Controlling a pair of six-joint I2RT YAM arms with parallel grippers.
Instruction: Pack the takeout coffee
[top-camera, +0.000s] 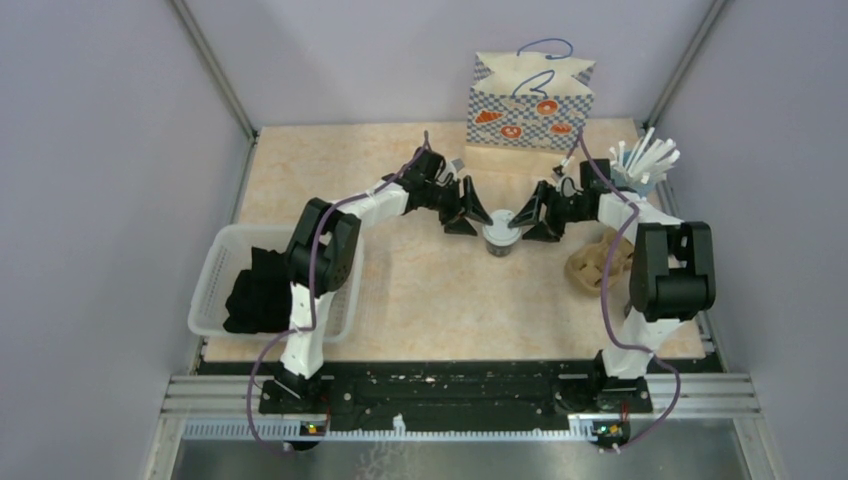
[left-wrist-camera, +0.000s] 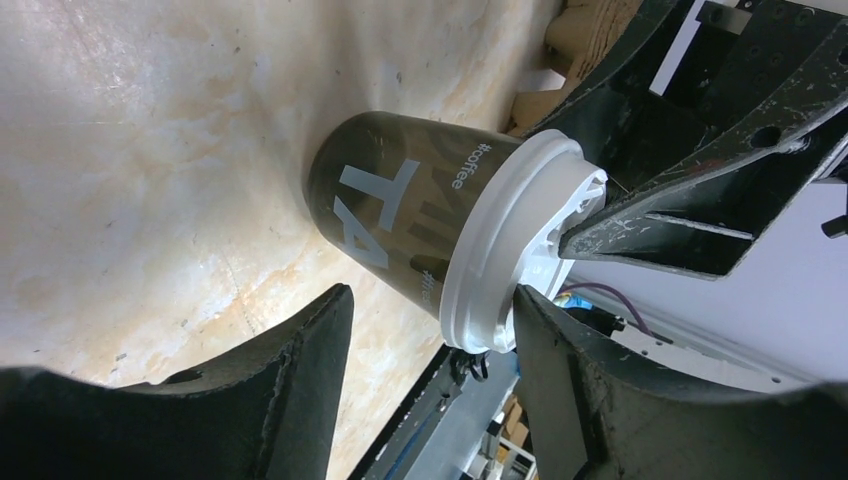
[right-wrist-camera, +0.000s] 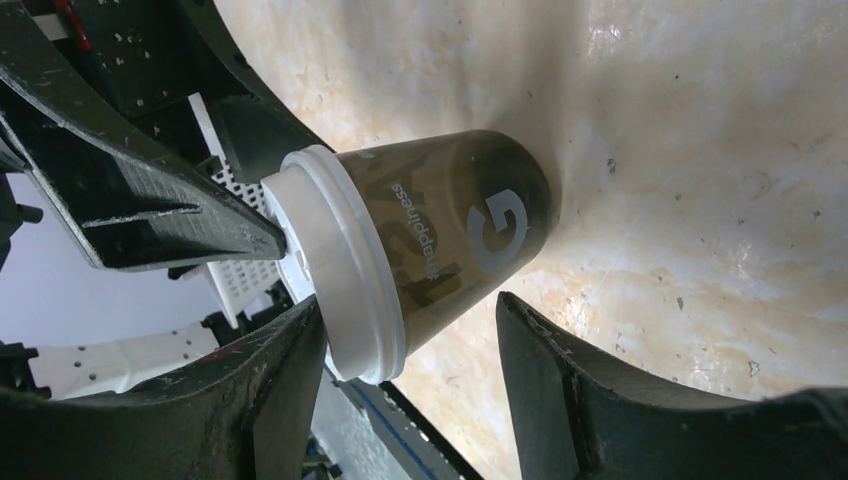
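Top view. You had one takeout coffee cup (top-camera: 499, 238) standing upright in the middle of the table (top-camera: 400, 300), pale lid up. Your left gripper (top-camera: 470, 216) sat just left of it and your right gripper (top-camera: 530, 222) just right of it, both with their tips at the cup. Behind the cup, well apart, a checkered paper bag (top-camera: 530, 100) with orange marks and blue handles stood at the far edge. A white basket (top-camera: 205, 300) at the near left held black items (top-camera: 255, 295); what they were could not be told. A cardboard cup carrier (top-camera: 598, 262) lay right of the cup beside the right arm, and a bunch of white sticks (top-camera: 648, 158) stood at the far right

Left wrist view. Left jaws were spread, clamping nothing. One finger (left-wrist-camera: 270, 390) stood clear of the cup's dark side, with table showing between. The other finger (left-wrist-camera: 590, 400) had its tip against the rim of the lid (left-wrist-camera: 500, 250). The side read "#coffee" beside large pale letters. A finger of the right gripper touched the lid's top from the far side

Right wrist view. Right jaws were likewise spread, grasping nothing. One finger (right-wrist-camera: 260, 400) met the lid's rim. The other (right-wrist-camera: 580, 390) sat just beside the dark side near the base; contact could not be told. A pale "G" showed on the side. A left-gripper fingertip rested on the lid's top
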